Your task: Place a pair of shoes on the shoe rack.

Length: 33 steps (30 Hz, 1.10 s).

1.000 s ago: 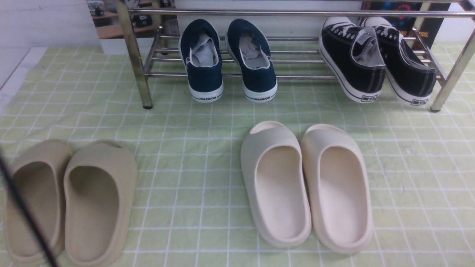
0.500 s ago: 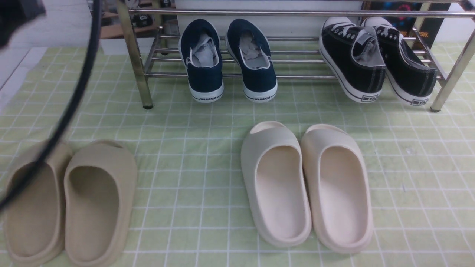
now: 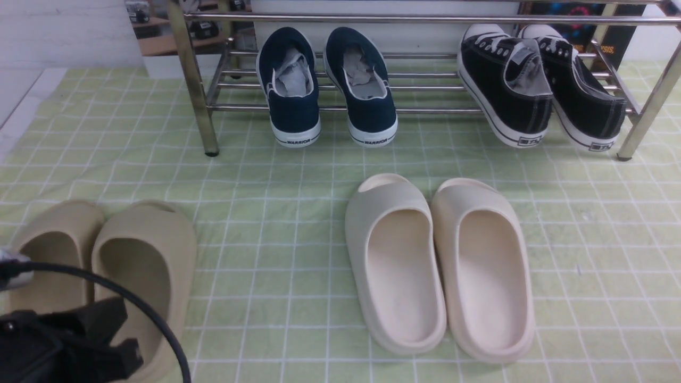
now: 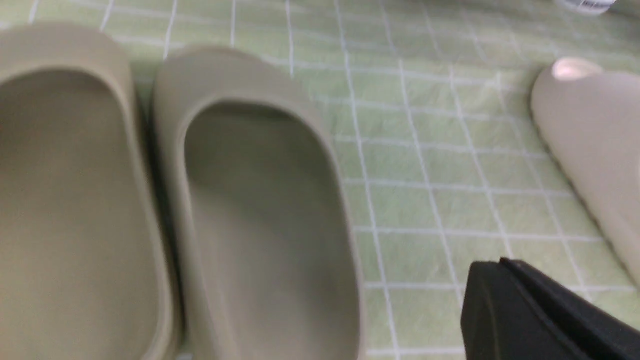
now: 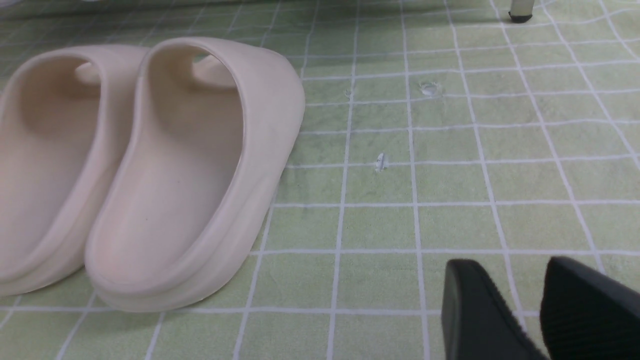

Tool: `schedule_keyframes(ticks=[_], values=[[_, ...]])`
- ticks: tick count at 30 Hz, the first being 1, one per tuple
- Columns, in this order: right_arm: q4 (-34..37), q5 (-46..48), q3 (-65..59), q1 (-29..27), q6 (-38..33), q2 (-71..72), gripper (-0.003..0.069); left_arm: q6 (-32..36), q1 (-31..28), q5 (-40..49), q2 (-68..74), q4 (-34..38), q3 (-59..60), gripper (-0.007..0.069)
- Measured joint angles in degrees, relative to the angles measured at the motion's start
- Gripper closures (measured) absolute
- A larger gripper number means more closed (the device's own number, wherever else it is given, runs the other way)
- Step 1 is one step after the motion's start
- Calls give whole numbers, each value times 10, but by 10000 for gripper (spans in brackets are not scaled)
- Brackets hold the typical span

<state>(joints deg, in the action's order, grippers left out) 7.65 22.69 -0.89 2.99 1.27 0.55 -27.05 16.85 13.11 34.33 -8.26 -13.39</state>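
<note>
The two navy-blue canvas slip-on shoes with white rubber soles (image 3: 291, 109) are sitting side by side on the bottom bars of the shiny chrome metal tube shoe rack (image 3: 436, 110). Their toes are pointing in and their heels are poking out a little over the front bar. So I think the job is looking done, and you are only parking your arms. Your left pincer (image 4: 500, 272) is pressed together and holding nothing, low down near the tan foam slides (image 3: 138, 255). Your right pincer (image 5: 515, 267) is spread apart and holding nothing too, hanging over the green checked cloth (image 3: 276, 239) beside the cream foam slides (image 3: 399, 266). When moving an arm, be lifting it up first so it is not bumping the slides. Be staying well away from the rack so the blue shoes are not getting knocked off.
</note>
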Motion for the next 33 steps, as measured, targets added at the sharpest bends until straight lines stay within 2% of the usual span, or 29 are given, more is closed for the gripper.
schedule_keyframes(ticks=[24,27,33], values=[[0,0,0,0,0,0,419,0,0,53,-13,0,10,638],[0,0,0,0,0,0,419,-1,0,42,-25,-2,10,638],[0,0,0,0,0,0,419,-1,0,-38,-29,-5,10,638]])
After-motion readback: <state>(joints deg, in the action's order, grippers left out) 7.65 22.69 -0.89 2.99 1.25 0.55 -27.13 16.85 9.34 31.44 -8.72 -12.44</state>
